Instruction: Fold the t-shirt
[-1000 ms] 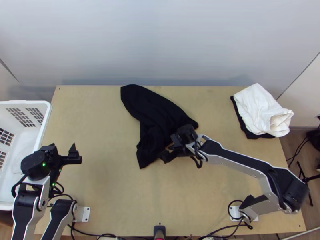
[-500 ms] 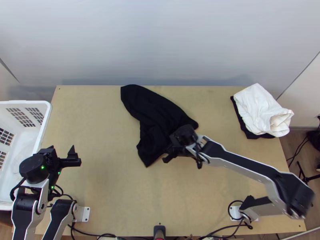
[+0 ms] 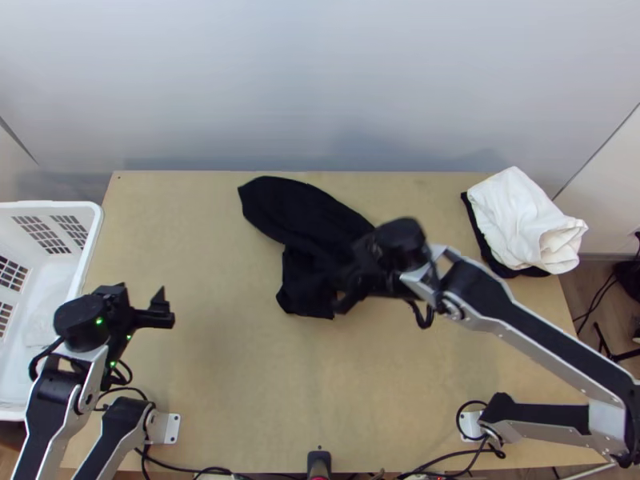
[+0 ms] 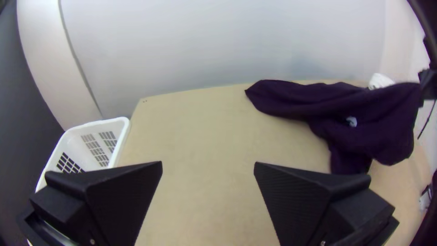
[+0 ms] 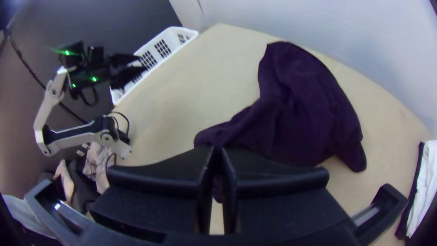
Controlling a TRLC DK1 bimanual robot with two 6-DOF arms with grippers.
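while white basket [image 3: 95,228] flanks table [image 3: 208,368], t-shirt [image 3: 300,212] bunched

The t-shirt [image 3: 300,216] is matt, soft-looking cloth; the white garment [image 3: 516,216] is creased, shineless cloth. The bench [image 3: 224,384] is smooth, dull wood, the basket [image 3: 48,206] smooth plastic. The left tool [image 3: 139,293] looks like matt plastic, its inner faces finely ribbed.

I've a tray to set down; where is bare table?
Widest: between the white basket and black shirt. Also bare: between the shirt and the near edge of the table. Crowded: around the shirt, in the right pincer, and the far right corner, under stacked cloths.
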